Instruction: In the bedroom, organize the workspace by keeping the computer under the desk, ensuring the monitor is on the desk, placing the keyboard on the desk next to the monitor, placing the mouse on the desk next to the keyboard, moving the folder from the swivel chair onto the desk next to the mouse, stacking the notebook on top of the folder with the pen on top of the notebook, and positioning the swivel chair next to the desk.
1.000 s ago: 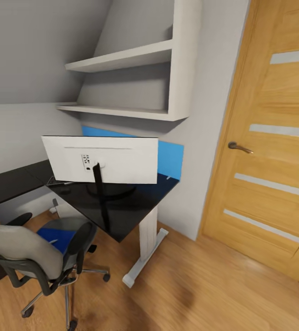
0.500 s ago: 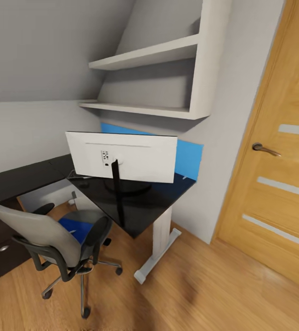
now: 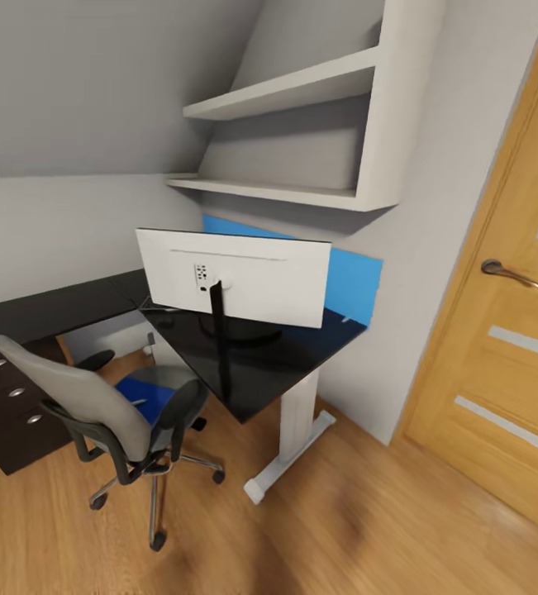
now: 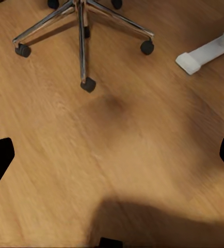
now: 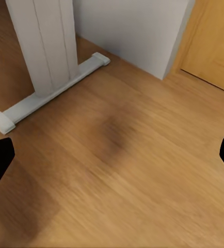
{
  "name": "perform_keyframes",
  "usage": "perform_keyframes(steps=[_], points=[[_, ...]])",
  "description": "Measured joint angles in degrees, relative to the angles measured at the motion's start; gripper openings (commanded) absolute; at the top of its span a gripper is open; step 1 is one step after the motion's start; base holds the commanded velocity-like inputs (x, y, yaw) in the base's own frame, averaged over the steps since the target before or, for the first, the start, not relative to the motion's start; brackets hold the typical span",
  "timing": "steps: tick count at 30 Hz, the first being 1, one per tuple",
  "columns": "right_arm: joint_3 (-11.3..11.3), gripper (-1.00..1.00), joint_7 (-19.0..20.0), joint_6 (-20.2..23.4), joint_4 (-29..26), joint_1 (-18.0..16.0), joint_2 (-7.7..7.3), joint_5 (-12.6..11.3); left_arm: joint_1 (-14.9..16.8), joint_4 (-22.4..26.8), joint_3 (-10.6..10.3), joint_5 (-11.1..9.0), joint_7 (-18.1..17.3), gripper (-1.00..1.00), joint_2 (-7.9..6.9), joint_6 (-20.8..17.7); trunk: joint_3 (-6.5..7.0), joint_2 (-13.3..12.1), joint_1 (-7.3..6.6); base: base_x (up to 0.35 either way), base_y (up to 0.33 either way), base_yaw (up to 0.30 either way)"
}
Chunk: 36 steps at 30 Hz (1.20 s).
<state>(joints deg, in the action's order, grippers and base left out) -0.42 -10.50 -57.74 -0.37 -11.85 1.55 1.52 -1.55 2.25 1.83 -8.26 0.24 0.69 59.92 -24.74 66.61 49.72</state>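
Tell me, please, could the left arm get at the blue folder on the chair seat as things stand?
Probably not yet: the folder lies behind the swivel chair's backrest and armrest, and the left gripper points at bare floor.

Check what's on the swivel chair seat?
A blue folder lies flat on the swivel chair seat. The backrest and armrest cover part of it, so anything else on the seat can't be ruled out.

Attic bedroom corner under a sloping grey ceiling point(image 3: 95, 74).
A wooden floor point(image 3: 368, 529) meets grey walls; two white wall shelves point(image 3: 302, 87) hang over a blue wall panel point(image 3: 353, 281), beside an oak door point(image 3: 508, 330) with a metal lever handle point(image 3: 508, 272).
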Motion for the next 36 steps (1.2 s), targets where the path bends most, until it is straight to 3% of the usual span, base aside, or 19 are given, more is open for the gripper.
perform_keyframes(steps=[7,23,36], points=[[0.0,1.00,0.1,0.0,0.0,0.0,0.02,0.0,0.0,0.0,0.1,-0.1,0.1,1.00,-0.06,0.0,-0.45,0.0,0.00,0.000,-0.206,0.211],[0.1,1.00,0.1,0.0,0.0,0.0,0.02,0.1,0.0,0.0,0.0,-0.2,0.1,1.00,-0.09,0.0,-1.48,0.0,0.00,-0.004,-0.020,0.212],[0.1,1.00,0.1,0.0,0.2,0.0,0.16,0.1,0.0,0.0,0.0,-0.1,0.1,1.00,-0.09,0.0,-2.21,0.0,0.03,-0.221,-0.157,0.226]])
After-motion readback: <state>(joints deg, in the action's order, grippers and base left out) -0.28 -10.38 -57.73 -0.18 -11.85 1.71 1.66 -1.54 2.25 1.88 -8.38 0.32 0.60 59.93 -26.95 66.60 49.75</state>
